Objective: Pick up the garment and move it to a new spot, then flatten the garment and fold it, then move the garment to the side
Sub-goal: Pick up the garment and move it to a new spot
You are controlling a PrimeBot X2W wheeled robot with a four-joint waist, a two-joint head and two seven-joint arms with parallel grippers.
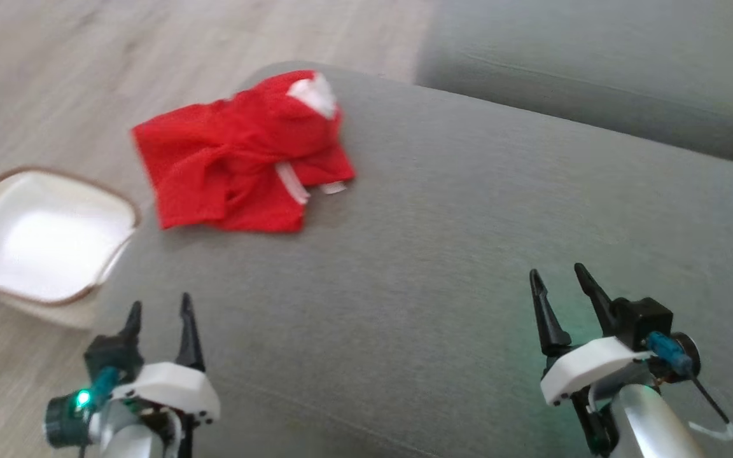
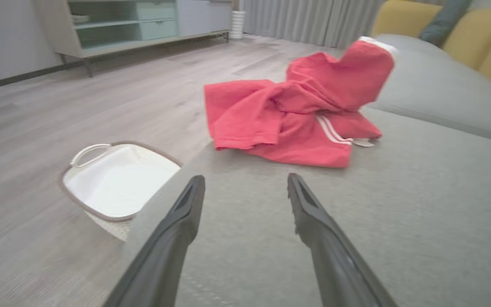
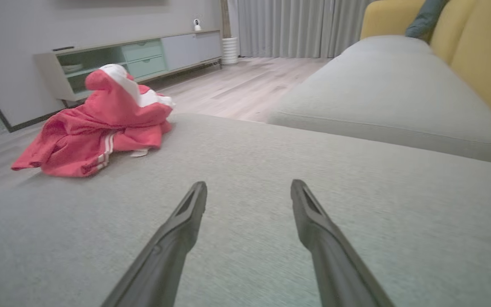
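Observation:
A crumpled red garment [image 1: 239,152] with white stripes lies bunched at the far left corner of the grey cushion [image 1: 443,254]; one part stands up in a peak. It appears ahead in the left wrist view [image 2: 296,111] and at the far left in the right wrist view [image 3: 96,128]. My left gripper [image 1: 159,308] hovers open over the cushion's near left edge, well short of the garment, with nothing between its fingers. My right gripper [image 1: 557,272] is open and empty at the near right. In their wrist views the left gripper [image 2: 245,181] and the right gripper [image 3: 249,187] show spread fingers.
A white basket [image 1: 42,238] with a brown rim stands on the wood floor [image 1: 55,76] just left of the cushion. A second grey cushion [image 1: 595,57] lies behind. A yellow sofa back [image 3: 484,55], a low cabinet [image 3: 130,59] and curtains [image 3: 292,25] stand further off.

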